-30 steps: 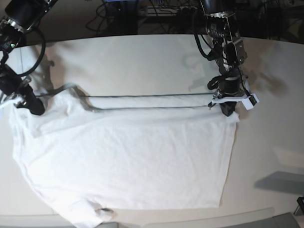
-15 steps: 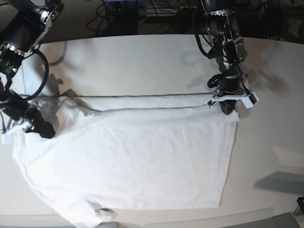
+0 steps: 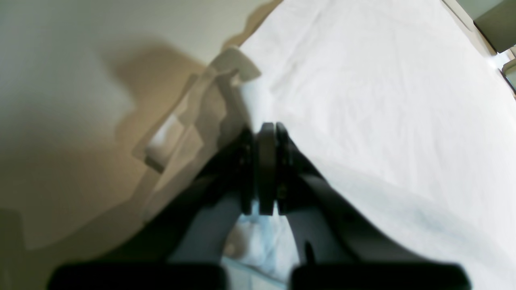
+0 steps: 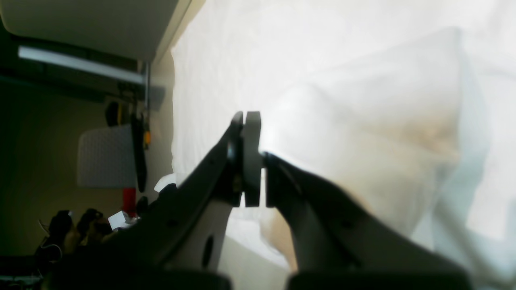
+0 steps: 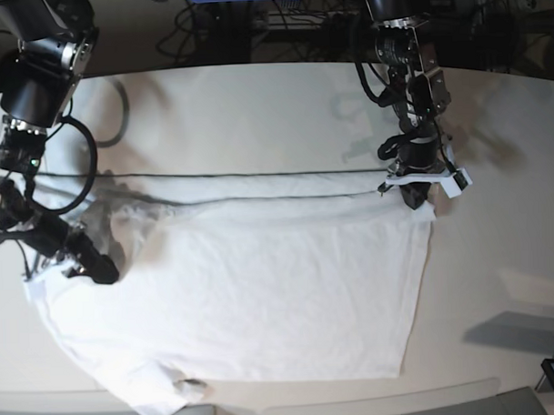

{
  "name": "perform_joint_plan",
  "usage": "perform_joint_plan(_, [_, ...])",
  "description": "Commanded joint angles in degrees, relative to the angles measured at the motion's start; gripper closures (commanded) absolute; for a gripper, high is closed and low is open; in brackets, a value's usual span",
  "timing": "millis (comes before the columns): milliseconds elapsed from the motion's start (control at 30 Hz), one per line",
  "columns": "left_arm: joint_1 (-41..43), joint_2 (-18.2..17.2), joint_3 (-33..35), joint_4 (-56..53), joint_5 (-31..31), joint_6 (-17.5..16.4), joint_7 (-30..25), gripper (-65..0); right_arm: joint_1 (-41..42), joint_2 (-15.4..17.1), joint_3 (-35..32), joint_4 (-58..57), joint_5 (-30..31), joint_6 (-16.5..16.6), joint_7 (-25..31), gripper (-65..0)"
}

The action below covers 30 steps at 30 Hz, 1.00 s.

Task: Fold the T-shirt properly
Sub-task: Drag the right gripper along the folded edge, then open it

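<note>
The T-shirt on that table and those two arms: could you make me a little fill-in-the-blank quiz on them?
1. The T-shirt is plain ____ in colour.
2. The left gripper has its jaws ____ on the shirt's corner.
3. The right gripper pinches the shirt at the base view's ____ side.
4. The shirt lies on the ____.

Missing words: white; shut; left; table

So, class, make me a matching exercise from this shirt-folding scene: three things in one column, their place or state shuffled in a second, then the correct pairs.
Column one:
1. left gripper
2. right gripper
3. T-shirt

Column two:
A. spread white across the tabletop
B. shut on the shirt's edge, on the base view's right
C. shut on the shirt's edge, on the base view's left

Pairs: 1-B, 2-C, 3-A
</note>
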Motion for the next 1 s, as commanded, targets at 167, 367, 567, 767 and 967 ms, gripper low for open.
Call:
perform_joint_plan(167, [-0.59, -0.36, -0.34, 3.18, 0.13, -0.29, -1.21, 0.0, 4.47, 1.13, -3.84, -3.65, 1.62, 0.32, 4.56, -0.3])
perform_joint_plan(367, [-0.67, -0.45, -0.51, 3.18, 0.13, -0.29, -1.21, 0.0, 7.02, 1.13, -8.67, -6.11, 1.62, 0.41, 8.26, -0.3])
perform_joint_plan(567, [-0.32, -1.24, -0.34, 3.18, 0.13, -0.29, -1.21, 0.0, 9.31, 1.13, -12.63, -6.81, 1.62, 0.41, 11.86, -0.3])
perform_joint_plan(767, [0.38, -1.33, -0.60, 3.18, 0.13, -0.29, -1.21, 0.0, 10.27, 1.13, -13.77, -10.94, 1.62, 0.41, 16.78, -0.6])
perform_joint_plan(967, [1.08, -2.38, -0.60, 3.18, 0.05, -0.29, -1.21, 0.0, 9.04, 1.22, -13.68, -12.88, 1.62, 0.32, 22.15, -1.3])
